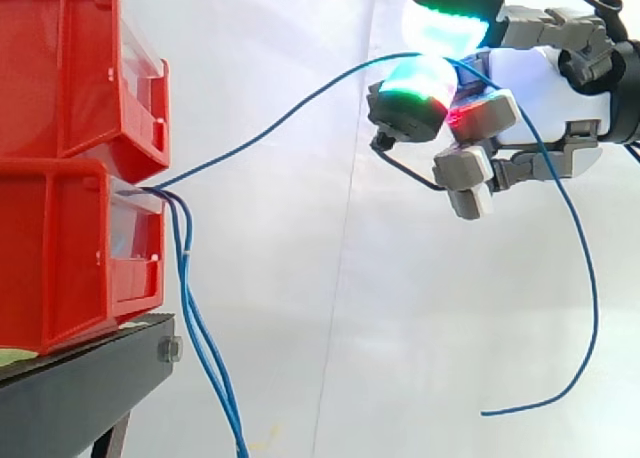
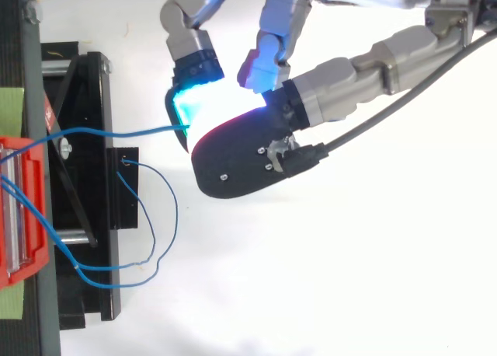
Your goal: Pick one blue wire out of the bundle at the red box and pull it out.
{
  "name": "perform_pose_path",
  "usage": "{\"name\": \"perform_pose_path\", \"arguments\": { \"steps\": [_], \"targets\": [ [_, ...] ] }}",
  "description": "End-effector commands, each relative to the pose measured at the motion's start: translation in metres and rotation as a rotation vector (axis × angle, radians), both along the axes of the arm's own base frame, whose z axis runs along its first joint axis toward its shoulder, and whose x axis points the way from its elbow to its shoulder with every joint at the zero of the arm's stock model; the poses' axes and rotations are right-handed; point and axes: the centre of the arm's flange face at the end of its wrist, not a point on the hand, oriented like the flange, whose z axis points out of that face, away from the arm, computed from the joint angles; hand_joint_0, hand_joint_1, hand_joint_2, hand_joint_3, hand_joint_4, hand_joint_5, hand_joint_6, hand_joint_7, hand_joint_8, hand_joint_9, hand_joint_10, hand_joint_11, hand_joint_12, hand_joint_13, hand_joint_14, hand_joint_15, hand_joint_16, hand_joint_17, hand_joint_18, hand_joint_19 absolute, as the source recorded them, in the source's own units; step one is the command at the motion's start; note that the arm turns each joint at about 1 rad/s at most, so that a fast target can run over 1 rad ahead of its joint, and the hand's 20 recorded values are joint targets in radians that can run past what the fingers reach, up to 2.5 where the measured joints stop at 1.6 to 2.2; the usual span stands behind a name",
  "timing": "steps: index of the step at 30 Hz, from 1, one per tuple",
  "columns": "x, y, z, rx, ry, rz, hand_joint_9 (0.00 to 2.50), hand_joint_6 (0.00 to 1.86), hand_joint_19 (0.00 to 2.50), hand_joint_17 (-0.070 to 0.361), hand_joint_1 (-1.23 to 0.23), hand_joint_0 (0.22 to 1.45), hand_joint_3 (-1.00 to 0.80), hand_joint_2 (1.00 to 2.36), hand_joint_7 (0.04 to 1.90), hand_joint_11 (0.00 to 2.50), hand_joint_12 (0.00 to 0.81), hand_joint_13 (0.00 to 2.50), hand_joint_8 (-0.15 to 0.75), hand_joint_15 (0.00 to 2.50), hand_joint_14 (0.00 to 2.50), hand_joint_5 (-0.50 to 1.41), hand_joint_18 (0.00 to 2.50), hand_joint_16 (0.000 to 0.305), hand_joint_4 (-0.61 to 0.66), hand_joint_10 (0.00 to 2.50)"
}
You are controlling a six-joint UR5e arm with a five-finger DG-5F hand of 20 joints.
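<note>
Against the white curtain (image 1: pixel 300 298), open room lies right of the bins (image 1: pixel 60 178); there the hand (image 1: pixel 545 88) pinches one wire (image 1: pixel 270 126) slanting up-right from them, its tail drooping.

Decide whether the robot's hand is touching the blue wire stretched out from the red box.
Touching. In the side view the blue wire runs between two glowing fingertips of the hand, which pinch it; the top view agrees.

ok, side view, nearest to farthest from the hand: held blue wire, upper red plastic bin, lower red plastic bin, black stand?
1. Held blue wire, pinched in the hand.
2. Upper red bin, left.
3. Lower red bin, lower left.
4. Black stand, bottom left.
</note>
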Motion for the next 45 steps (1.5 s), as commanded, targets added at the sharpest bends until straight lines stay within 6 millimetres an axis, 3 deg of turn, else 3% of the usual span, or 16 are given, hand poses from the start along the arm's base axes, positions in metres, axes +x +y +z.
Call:
{"name": "perform_pose_path", "arguments": {
  "steps": [1, 45],
  "targets": [
    [0.0003, 0.0003, 0.0006, 0.001, -0.001, 0.000, 1.36, 0.95, 0.59, 0.129, -0.91, 0.68, 0.17, 1.16, 1.17, 0.76, 0.460, 1.15, 0.361, 0.78, 0.02, -0.05, 1.08, 0.057, -0.10, 0.02],
    [-0.0002, -0.0008, -0.0002, 0.001, 0.000, -0.001, 1.36, 0.95, 0.59, 0.129, -0.91, 0.68, 0.17, 1.16, 1.16, 0.76, 0.459, 1.15, 0.360, 0.78, 0.02, -0.05, 1.07, 0.057, -0.10, 0.01]
  ]
}}
